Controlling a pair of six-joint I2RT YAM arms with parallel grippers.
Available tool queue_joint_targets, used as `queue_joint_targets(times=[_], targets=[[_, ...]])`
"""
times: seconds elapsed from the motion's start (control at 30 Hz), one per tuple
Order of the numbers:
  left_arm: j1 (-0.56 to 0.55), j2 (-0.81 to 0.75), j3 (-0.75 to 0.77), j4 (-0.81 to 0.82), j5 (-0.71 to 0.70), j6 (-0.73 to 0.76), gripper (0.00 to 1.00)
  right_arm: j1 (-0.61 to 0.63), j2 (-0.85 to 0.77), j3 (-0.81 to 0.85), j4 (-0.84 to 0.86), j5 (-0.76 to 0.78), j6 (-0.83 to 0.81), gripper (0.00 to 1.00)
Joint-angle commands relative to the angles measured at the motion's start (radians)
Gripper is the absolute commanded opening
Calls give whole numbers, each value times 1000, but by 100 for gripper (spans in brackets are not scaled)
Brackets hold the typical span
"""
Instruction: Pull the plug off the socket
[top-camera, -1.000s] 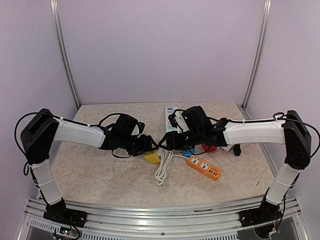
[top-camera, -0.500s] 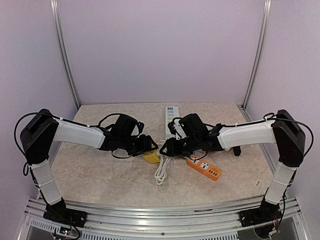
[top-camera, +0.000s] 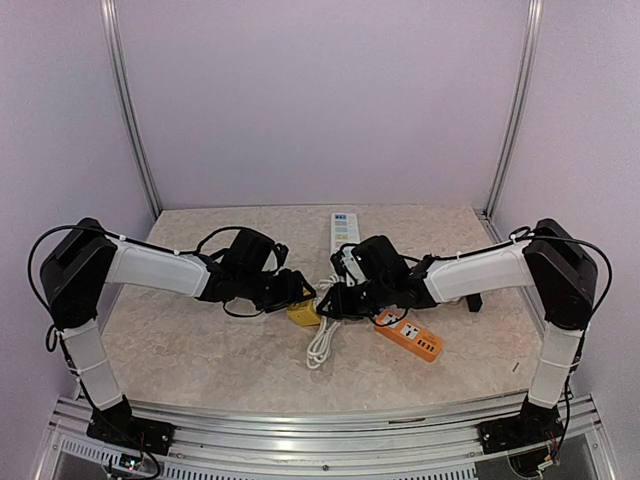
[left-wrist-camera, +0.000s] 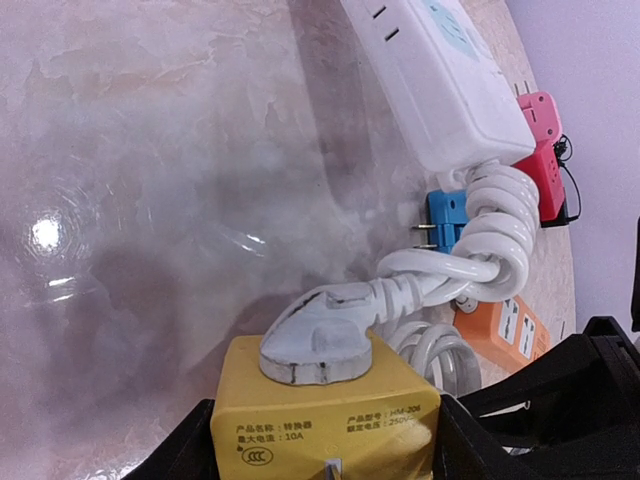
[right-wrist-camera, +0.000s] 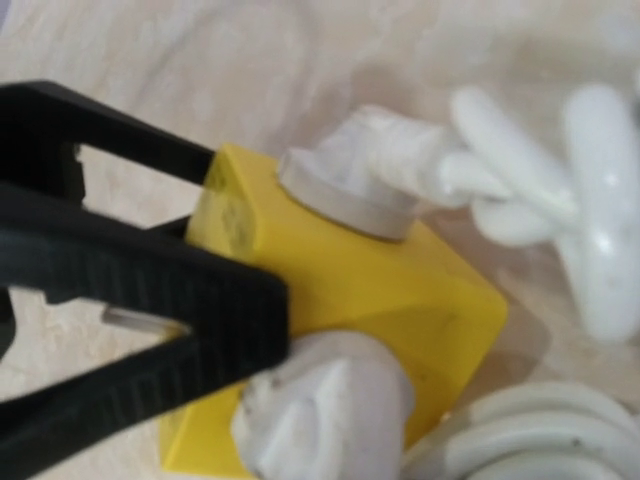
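Observation:
A yellow cube socket sits at the table's middle. My left gripper is shut on it, with its black fingers on both sides of the cube. A white plug sits in the cube's top face, and its cord runs right into a white coil. In the right wrist view the cube carries that plug and a second white plug on a side face. My right gripper hovers just right of the cube, closing. Its fingers do not show in its own view.
A white power strip lies behind the cube and an orange power strip to its right. A blue adapter and a red adapter lie beside the coil. White cable loops lie in front.
My right arm has moved down, lowering its gripper beside the yellow cube. My left arm and the cube have not moved.

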Motion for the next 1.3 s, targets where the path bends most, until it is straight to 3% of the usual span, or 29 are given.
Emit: queue_joint_targets(times=[0.0, 0.2, 0.8, 1.27], targets=[[-7, -75, 12, 155, 47, -11, 25, 8, 31, -13, 25, -6, 12, 20], [-4, -81, -8, 187, 68, 0, 25, 7, 26, -23, 36, -7, 24, 0], [-1, -93, -68, 229, 104, 5, 24, -46, 6, -138, 223, -108, 143, 0], [11, -72, -42, 174, 89, -39, 21, 53, -7, 68, -143, 243, -43, 0]])
